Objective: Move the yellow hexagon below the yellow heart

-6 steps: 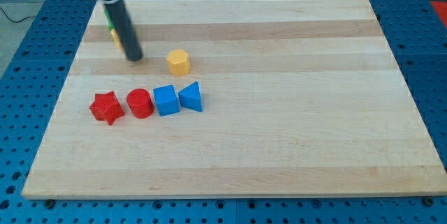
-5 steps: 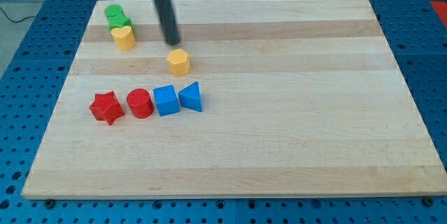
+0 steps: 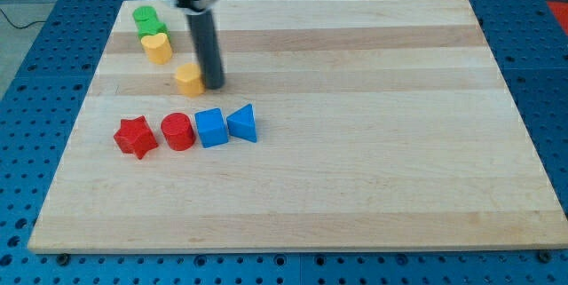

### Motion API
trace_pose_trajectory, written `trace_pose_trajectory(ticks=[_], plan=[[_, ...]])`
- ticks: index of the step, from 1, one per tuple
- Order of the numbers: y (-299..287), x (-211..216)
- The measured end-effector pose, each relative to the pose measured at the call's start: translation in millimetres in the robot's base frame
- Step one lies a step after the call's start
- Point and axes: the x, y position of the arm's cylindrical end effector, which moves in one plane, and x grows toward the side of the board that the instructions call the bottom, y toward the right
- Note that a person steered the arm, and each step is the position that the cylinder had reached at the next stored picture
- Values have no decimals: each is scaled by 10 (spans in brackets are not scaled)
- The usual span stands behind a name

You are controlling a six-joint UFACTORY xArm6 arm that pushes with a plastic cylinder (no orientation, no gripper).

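Yellow hexagon (image 3: 188, 79) sits on the wooden worktop (image 3: 355, 161), below and slightly right of the yellow heart (image 3: 157, 47). My tip (image 3: 214, 84) touches the hexagon's right side, so leftward pushing suits. No jaws exist, only a rod.

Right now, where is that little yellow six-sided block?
The yellow hexagon sits in the board's upper left part, below and slightly right of the yellow heart, above the red cylinder. My tip is against its right side.
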Motion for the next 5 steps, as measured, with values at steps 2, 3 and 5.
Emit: trace_pose_trajectory(ticks=[2,3,5], plan=[[-225,257],[-398,339],[-1016,45]])
